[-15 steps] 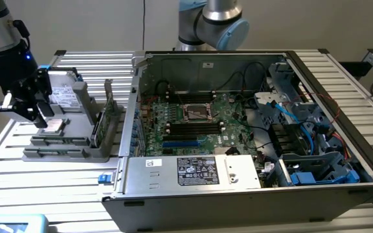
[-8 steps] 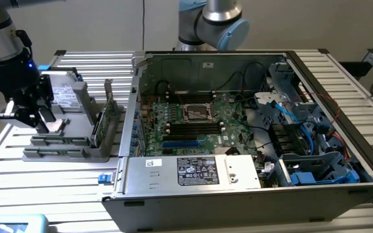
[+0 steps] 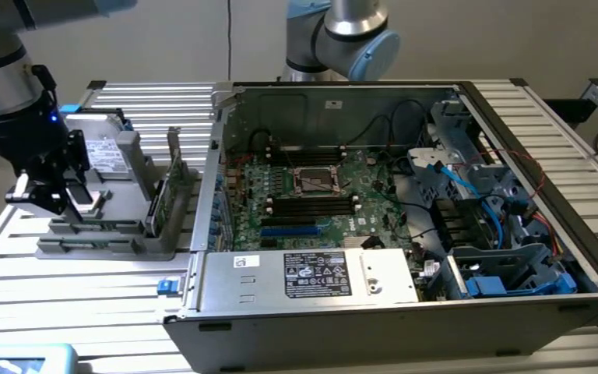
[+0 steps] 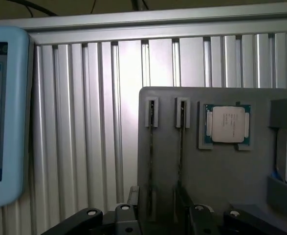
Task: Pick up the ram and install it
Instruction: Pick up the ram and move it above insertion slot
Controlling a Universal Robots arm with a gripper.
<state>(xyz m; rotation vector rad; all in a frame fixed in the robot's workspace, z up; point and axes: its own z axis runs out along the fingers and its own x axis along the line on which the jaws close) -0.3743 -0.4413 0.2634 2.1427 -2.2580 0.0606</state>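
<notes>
Gripper (image 3: 55, 199) wide, empty, above ram (image 4: 181, 156) standing on edge in grey holder (image 4: 221, 181). Risk: neighbour stick (image 4: 150, 156) close beside; off-centre descent could clip it or tilt ram.

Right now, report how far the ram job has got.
Done: nothing; both ram sticks sit edge-on in the grey tray. In hand: the gripper hovers over that tray, jaws open, holding nothing. Left: the grasp, and seating one in the computer case.
</notes>
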